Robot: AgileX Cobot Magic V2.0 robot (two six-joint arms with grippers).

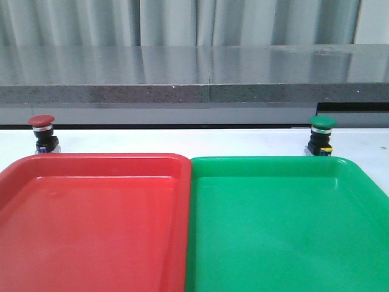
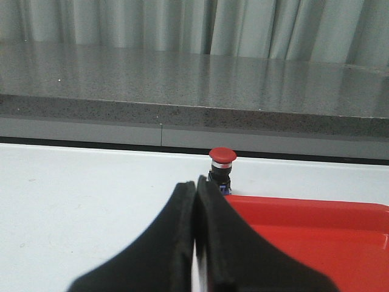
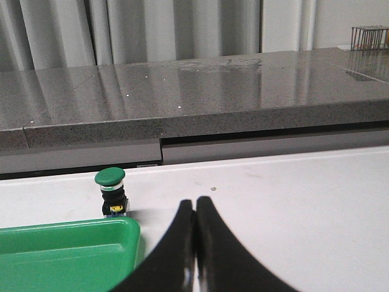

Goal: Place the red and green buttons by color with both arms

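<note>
The red button [image 1: 42,131] stands upright on the white table behind the far left corner of the red tray [image 1: 91,219]. The green button [image 1: 322,134] stands upright behind the far right part of the green tray [image 1: 285,225]. Neither gripper shows in the front view. In the left wrist view my left gripper [image 2: 196,182] is shut and empty, with the red button [image 2: 222,164] ahead of its tips and slightly to one side. In the right wrist view my right gripper [image 3: 195,202] is shut and empty, with the green button [image 3: 111,191] ahead and off to the side.
The two trays sit side by side, touching, and fill the near half of the table. A grey stone ledge [image 1: 194,82] runs along the back behind the buttons, with curtains beyond it. Bare white table [image 3: 304,201] lies beside the green tray [image 3: 61,252].
</note>
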